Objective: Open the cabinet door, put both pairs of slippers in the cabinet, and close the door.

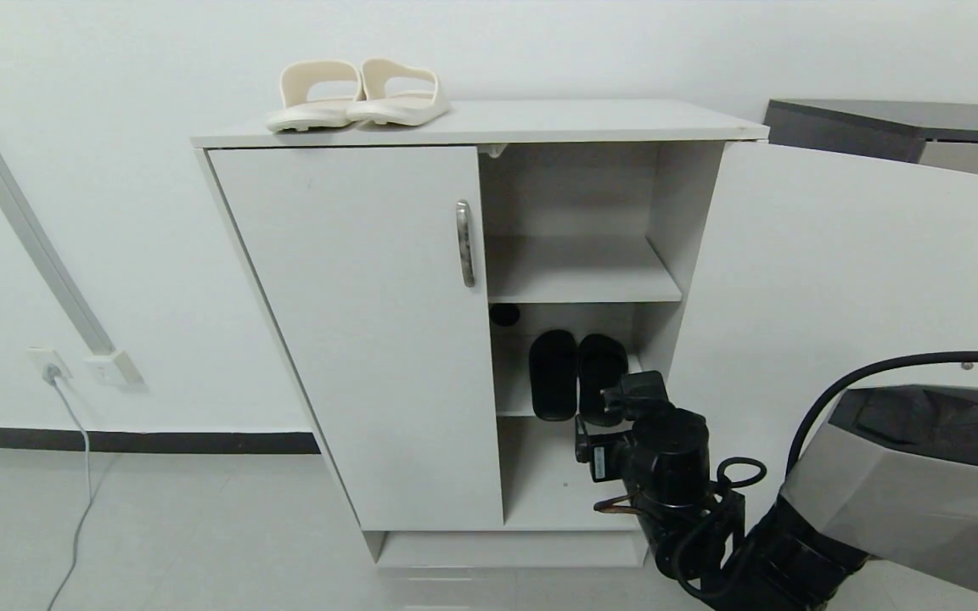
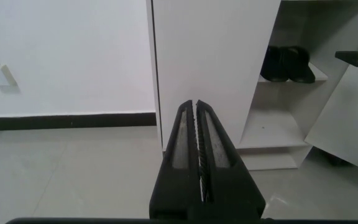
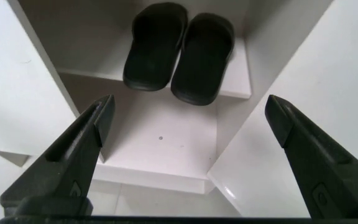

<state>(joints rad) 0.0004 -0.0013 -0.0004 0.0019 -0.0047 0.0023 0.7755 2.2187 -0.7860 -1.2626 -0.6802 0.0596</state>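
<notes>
One pair, the black slippers, sat on the middle shelf of the cabinet, just beyond my right gripper, which was spread and empty. Atop the cabinet, up-left of that gripper, the beige slippers lay lengthwise front-to-back. My left gripper was closed, and I judged it farther off.

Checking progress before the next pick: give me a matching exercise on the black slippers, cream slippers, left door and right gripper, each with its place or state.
A black slippers
B cream slippers
C left door
D right gripper

1 open
2 on top of the cabinet
3 shut
4 in the middle compartment

Pairs: A-4, B-2, C-3, D-1
</notes>
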